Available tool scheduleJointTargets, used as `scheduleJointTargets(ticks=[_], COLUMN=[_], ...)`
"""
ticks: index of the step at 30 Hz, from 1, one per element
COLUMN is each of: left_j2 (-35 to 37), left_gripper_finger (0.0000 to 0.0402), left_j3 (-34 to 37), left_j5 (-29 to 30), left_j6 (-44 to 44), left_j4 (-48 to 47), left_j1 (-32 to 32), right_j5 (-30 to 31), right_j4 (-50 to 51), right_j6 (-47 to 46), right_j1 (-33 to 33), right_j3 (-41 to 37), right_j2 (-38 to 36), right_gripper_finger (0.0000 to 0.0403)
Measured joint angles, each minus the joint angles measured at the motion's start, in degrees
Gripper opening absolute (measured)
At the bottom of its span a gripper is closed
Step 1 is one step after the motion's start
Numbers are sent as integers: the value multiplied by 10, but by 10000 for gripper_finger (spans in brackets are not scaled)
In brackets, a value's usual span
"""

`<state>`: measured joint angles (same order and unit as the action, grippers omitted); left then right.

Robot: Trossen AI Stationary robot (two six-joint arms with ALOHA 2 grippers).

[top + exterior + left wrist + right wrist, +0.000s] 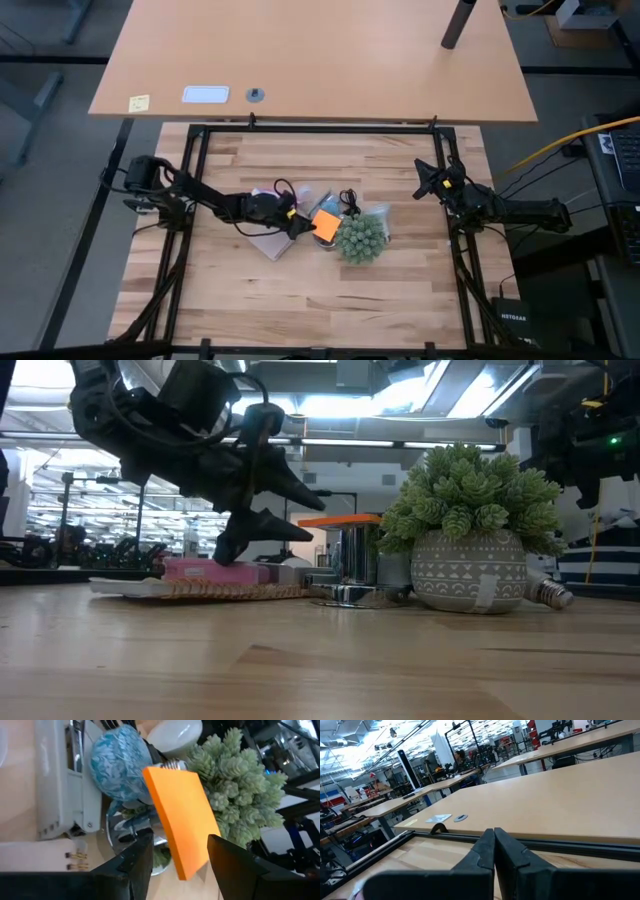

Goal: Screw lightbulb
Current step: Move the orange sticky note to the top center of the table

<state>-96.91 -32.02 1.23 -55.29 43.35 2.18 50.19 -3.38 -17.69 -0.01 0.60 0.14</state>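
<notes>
My left gripper [300,223] [306,512] [180,862] is open at the table's middle, pointing toward the right edge. Its fingers stand on either side of the near end of an orange pad [182,820] [340,520]. The pad lies on top of the shiny silver socket [348,565]. Just right of the socket is a green spiky plant [360,238] in a patterned pot [468,570]. The lightbulb [543,591] lies on its side on the table behind the pot's right side. My right gripper [494,847] [424,186] is shut and waits at the right edge.
A pink box [212,571] on a spiral-bound notebook [215,591] lies under my left arm. A blue patterned ball [120,762] and a black cord [349,200] sit beside the socket. A black frame [320,128] borders the table, and a second tabletop [320,55] lies beyond the far edge.
</notes>
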Motion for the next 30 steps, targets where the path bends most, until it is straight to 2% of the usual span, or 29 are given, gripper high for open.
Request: scheduleJointTargets(ticks=[3, 9, 11, 21, 30], left_j2=[-1, -1, -1, -1, 0], left_gripper_finger=[134, 32, 11, 7, 6], left_j3=[0, 0, 0, 0, 0], left_j5=[0, 0, 0, 5, -1], left_j6=[18, 78, 88, 107, 108], left_j4=[10, 48, 58, 66, 152], left_j1=[0, 0, -2, -61, -146], right_j5=[0, 0, 0, 0, 0], right_j4=[0, 0, 0, 0, 0], right_j6=[0, 0, 0, 0, 0], right_j1=[0, 0, 0, 0, 0], right_j3=[0, 0, 0, 0, 0], right_j2=[0, 0, 0, 0, 0], right_gripper_finger=[5, 5, 5, 5, 5])
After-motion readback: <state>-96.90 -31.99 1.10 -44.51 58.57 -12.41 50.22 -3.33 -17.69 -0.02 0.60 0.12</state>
